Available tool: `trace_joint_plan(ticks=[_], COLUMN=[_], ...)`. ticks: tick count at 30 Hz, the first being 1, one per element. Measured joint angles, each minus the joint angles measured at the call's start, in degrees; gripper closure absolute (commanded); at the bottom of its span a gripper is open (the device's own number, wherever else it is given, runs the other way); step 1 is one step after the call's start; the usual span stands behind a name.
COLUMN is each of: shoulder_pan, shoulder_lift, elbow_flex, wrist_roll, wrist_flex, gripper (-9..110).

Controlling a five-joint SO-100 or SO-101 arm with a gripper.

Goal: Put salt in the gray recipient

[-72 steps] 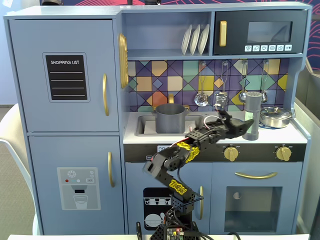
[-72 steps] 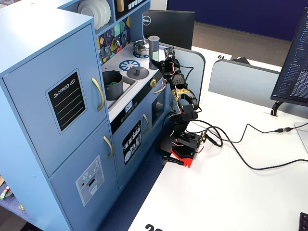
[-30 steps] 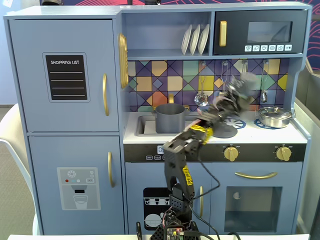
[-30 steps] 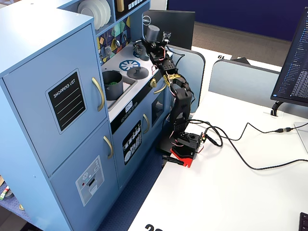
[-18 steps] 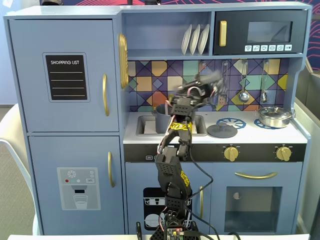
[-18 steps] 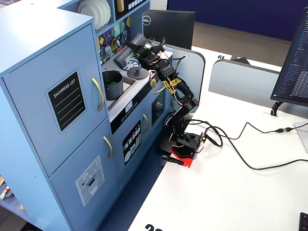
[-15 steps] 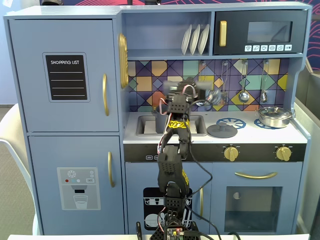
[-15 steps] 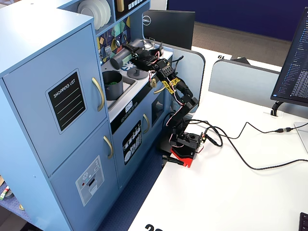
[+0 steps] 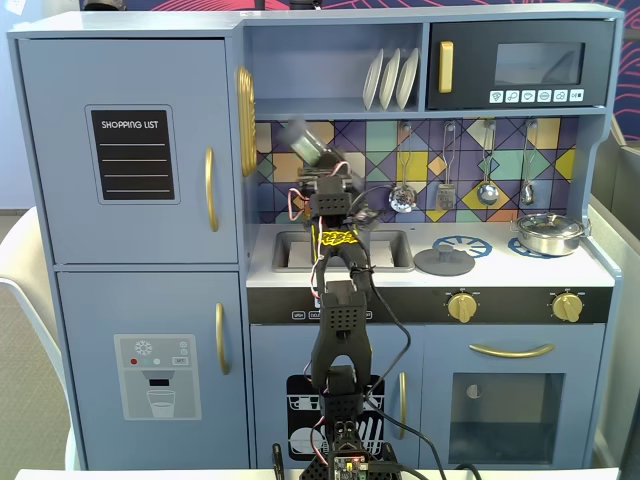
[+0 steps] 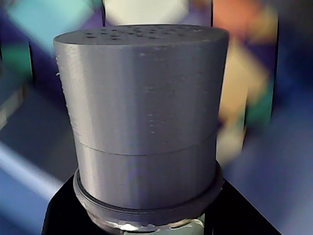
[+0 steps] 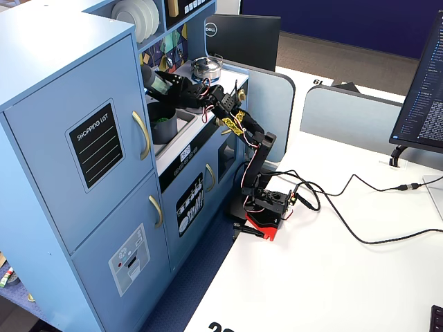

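Overhead, shelf with white plates (image 9: 391,78) caps alcove; tiled backsplash (image 9: 420,165) behind, fridge wall with gold handle (image 9: 244,120) at left in a fixed view. Counter (image 9: 500,272) carries sink (image 9: 290,250), gray lid (image 9: 444,262), steel pot (image 9: 548,233) far right. Arm (image 9: 336,330) reaches up over sink. Fingers (image 11: 156,81) clamped on salt shaker (image 10: 142,117), held tilted above sink, perforated gray cap toward backsplash.
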Motion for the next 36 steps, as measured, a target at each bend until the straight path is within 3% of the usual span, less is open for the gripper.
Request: trace_joint_plan(ticks=[4, 11, 19, 28, 36], shoulder_pan=[-0.79, -0.44, -3.34, 0.7, -0.7], shoulder_lift=[-0.09, -3.87, -5.45, -8.09, -9.32], elbow_flex=[0.0, -4.13, -4.48, -6.59, -4.83], wrist_roll=[3.52, 7.73, 8.0, 8.35, 5.19], wrist_flex=[-3.34, 9.67, -5.98, 10.37, -10.2], gripper=[102, 102, 102, 102, 102])
